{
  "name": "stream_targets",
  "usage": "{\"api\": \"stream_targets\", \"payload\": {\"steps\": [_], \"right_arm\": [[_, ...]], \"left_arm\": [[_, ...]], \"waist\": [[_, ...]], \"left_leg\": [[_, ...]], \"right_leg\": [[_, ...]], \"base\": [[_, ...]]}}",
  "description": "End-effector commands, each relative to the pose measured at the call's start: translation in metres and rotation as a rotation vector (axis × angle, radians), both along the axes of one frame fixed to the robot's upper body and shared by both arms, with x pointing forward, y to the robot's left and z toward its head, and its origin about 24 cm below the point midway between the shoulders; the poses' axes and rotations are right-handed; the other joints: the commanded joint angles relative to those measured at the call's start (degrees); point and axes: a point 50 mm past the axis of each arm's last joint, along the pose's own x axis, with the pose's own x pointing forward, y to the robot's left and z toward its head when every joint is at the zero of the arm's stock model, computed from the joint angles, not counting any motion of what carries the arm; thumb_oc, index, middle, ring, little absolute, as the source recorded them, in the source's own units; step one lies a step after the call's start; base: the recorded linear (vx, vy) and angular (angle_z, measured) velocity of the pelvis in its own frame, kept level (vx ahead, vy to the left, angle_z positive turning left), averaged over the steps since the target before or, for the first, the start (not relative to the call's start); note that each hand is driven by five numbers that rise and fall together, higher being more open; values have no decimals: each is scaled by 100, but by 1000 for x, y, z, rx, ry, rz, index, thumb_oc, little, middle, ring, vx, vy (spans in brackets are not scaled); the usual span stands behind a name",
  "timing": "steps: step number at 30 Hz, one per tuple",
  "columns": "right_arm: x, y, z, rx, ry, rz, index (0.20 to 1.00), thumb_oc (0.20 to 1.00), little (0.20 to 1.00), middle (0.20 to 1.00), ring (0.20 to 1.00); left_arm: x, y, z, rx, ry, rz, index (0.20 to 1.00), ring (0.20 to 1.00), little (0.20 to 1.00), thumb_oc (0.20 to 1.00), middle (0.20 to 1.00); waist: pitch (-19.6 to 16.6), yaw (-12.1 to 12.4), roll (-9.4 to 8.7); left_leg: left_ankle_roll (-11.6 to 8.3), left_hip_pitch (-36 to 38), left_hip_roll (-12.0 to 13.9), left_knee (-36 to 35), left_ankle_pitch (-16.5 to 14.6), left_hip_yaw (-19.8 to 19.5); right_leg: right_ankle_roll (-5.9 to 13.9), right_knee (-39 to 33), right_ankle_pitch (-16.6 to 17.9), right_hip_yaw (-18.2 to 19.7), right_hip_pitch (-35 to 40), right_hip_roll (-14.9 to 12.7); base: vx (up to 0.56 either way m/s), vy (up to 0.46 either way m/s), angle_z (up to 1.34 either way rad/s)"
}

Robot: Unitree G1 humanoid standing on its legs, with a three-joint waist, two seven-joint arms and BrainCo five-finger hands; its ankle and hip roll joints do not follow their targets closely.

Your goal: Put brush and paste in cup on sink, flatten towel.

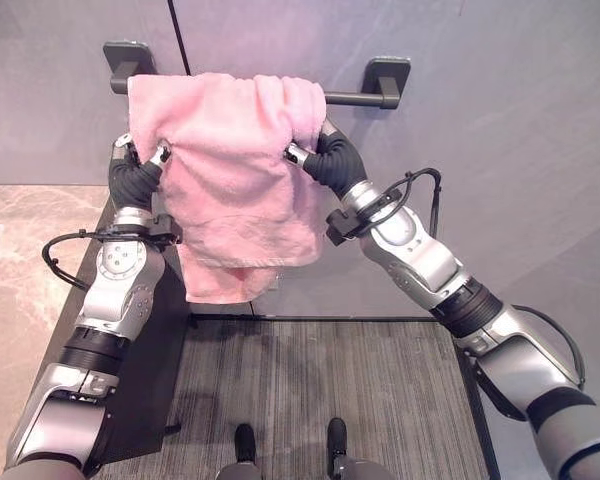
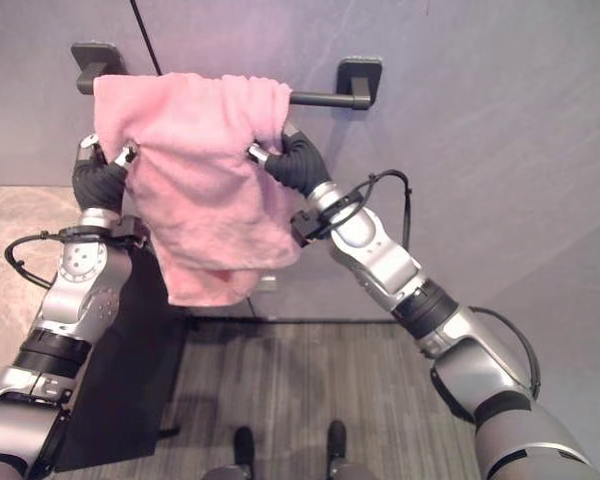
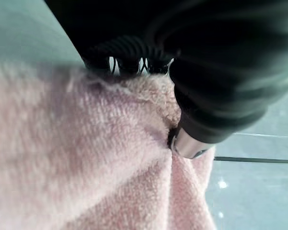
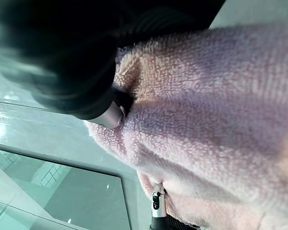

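Wall rail [image 1: 352, 98] under pink towel [image 1: 235, 170], left hand [image 1: 140, 158] and right hand [image 1: 305, 152] fingers pinching its side edges

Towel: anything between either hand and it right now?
Nothing visible. The left hand and right hand are already against the pink towel on the black bar, their fingers hidden in its folds.

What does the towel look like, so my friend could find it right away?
Look at the grey wall and find the dark rail fixed across it. The towel hangs over that rail, bunched and uneven, with the left hand and right hand at its sides. It is the one fluffy pink thing there.
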Motion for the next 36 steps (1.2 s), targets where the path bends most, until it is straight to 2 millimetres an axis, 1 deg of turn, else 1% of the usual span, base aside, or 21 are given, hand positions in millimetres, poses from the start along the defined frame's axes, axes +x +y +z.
{"api": "stream_targets", "payload": {"steps": [1, 5, 6, 10, 11, 12, 14, 15, 16, 17, 18, 19, 20, 22, 24, 27, 29, 31, 33, 34, 36], "right_arm": [[-3, 6, 16, 58, -75, 29, 200, 200, 200, 200, 200], [8, 2, -2, 37, 3, -11, 200, 200, 200, 200, 200], [12, 3, -9, 17, 39, -12, 200, 200, 200, 200, 200], [21, 3, -5, -14, 33, -58, 200, 200, 200, 200, 200], [23, 2, -5, -24, 33, -76, 1000, 1000, 1000, 1000, 1000], [24, 4, -7, -54, 41, -60, 1000, 1000, 1000, 1000, 1000], [25, 1, -6, -95, 23, -72, 1000, 1000, 1000, 1000, 1000], [29, -12, -13, -181, 3, -129, 1000, 1000, 1000, 1000, 1000], [29, -18, -16, -224, -9, -145, 1000, 1000, 1000, 1000, 1000], [26, -44, -25, -404, -75, -216, 1000, 1000, 1000, 1000, 1000], [26, -52, -28, -449, -87, -237, 1000, 1000, 1000, 1000, 1000], [26, -67, -39, -535, -85, -272, 1000, 1000, 1000, 1000, 1000], [23, -75, -41, -618, -123, -292, 1000, 1000, 1000, 1000, 1000], [16, -86, -32, -757, -233, -306, 1000, 1000, 1000, 1000, 1000], [4, -112, -36, -767, -231, -351, 1000, 1000, 1000, 1000, 1000], [-16, -133, -32, -730, -259, -377, 1000, 1000, 1000, 1000, 1000], [-27, -141, -30, -709, -285, -394, 1000, 1000, 1000, 1000, 1000], [-40, -149, -21, -737, -357, -416, 1000, 1000, 1000, 1000, 1000], [-54, -156, -6, -733, -440, -445, 1000, 1000, 1000, 1000, 1000], [-55, -156, -6, -732, -439, -445, 1000, 1000, 1000, 1000, 1000], [-64, -158, 6, -745, -514, -471, 1000, 1000, 1000, 1000, 1000]], "left_arm": [[7, 4, 10, 85, -22, 16, 200, 200, 200, 200, 200], [16, -7, -6, 158, 65, -13, 200, 200, 200, 200, 200], [19, -17, -7, 198, 76, -42, 200, 200, 200, 200, 200], [29, -36, -3, 271, 76, -75, 200, 200, 200, 200, 200], [30, -39, -1, 288, 73, -74, 536, 536, 536, 536, 536], [33, -41, 2, 326, 68, -65, 1000, 1000, 1000, 1000, 1000], [35, -42, 3, 366, 70, -50, 1000, 1000, 1000, 1000, 1000], [34, -35, -2, 430, 99, -20, 1000, 1000, 1000, 1000, 1000], [33, -32, -5, 462, 112, -11, 1000, 1000, 1000, 1000, 1000], [19, -4, -22, 609, 192, 31, 1000, 1000, 1000, 1000, 1000], [14, 7, -30, 642, 231, 40, 1000, 1000, 1000, 1000, 1000], [4, 27, -43, 701, 299, 69, 1000, 1000, 1000, 1000, 1000], [-3, 38, -49, 738, 329, 94, 1000, 1000, 1000, 1000, 1000], [-16, 56, -58, 831, 390, 130, 1000, 1000, 1000, 1000, 1000], [-35, 82, -69, 909, 464, 196, 1000, 1000, 1000, 1000, 1000], [-55, 93, -68, 914, 457, 223, 1000, 1000, 1000, 1000, 1000], [-64, 98, -63, 941, 436, 253, 1000, 1000, 1000, 1000, 1000], [-74, 101, -54, 976, 402, 269, 1000, 1000, 1000, 1000, 1000], [-87, 103, -36, 1040, 330, 289, 1000, 1000, 1000, 1000, 1000], [-88, 103, -35, 1042, 331, 289, 1000, 1000, 1000, 1000, 1000], [-96, 104, -18, 1092, 271, 324, 1000, 1000, 1000, 1000, 1000]], "waist": [[-257, 132, -183], [-230, 129, -159], [-182, 153, -149], [45, 154, -101], [71, 159, -92], [118, 176, -81], [125, 184, -67], [99, 201, -51], [86, 187, -43], [-28, 159, 0], [-75, 151, 13], [-110, 125, 33], [-155, 95, 45], [-248, 54, 61], [-323, -13, 101], [-399, -49, 119], [-466, -54, 127], [-538, -48, 107], [-610, -25, 114], [-618, -27, 107], [-661, -7, 111]], "left_leg": [[13, 509, -135, 26, -347, 118], [16, 458, -151, 26, -335, 101], [23, 406, -156, 26, -320, 85], [22, 140, -173, 26, -225, 42], [21, 71, -172, 26, -197, 38], [11, -12, -171, 26, -155, 26], [-5, -84, -161, 26, -114, -1], [-21, -72, -146, 26, -106, -9], [-27, -35, -136, 26, -119, -5], [-18, 174, -121, 26, -200, 12], [-18, 250, -117, 26, -228, 25], [-24, 398, -111, 26, -284, 52], [-28, 487, -114, 26, -318, 65], [-35, 640, -103, 26, -378, 99], [-25, 817, -112, 26, -436, 69], [-10, 902, -121, 26, -467, 20], [-5, 925, -138, 26, -471, -4], [-3, 940, -154, 26, -474, -21], [7, 943, -171, 26, -487, -33], [8, 942, -172, 26, -487, -33], [21, 935, -181, 26, -496, -32]], "right_leg": [[572, -12, 342, 200, -65, -428], [573, -12, 361, 202, -103, -438], [569, -12, 377, 190, -145, -445], [566, -12, 461, 210, -423, -455], [566, -12, 491, 213, -493, -458], [569, -12, 518, 220, -562, -457], [564, -12, 528, 203, -606, -455], [560, -12, 527, 185, -584, -453], [561, -12, 514, 175, -541, -448], [541, -12, 437, 153, -320, -447], [539, -12, 409, 144, -249, -449], [534, -12, 370, 133, -112, -447], [532, -12, 347, 142, -35, -445], [529, -12, 284, 133, 107, -440], [520, 31, 188, 94, 306, -422], [521, 56, 137, 37, 421, -435], [527, 50, 113, 10, 471, -445], [535, 29, 104, -13, 519, -468], [563, 1, 126, -33, 530, -503], [563, 1, 126, -33, 530, -504], [581, -7, 144, -35, 522, -523]], "base": [[0, 0, 0], [-10, -2, 0], [-69, -7, 2], [-122, -7, 5], [-89, -14, 9], [-75, -23, 10], [-24, -44, 5], [30, -49, 2], [143, -46, 2], [161, -18, 2], [198, -9, -3], [139, 16, -12], [138, 23, -14], [120, 28, -7], [79, 21, 1], [0, 0, 0], [0, 0, 0], [-16, 5, 6], [-16, 6, 4], [-31, 16, 1], [-21, 11, 1]]}}
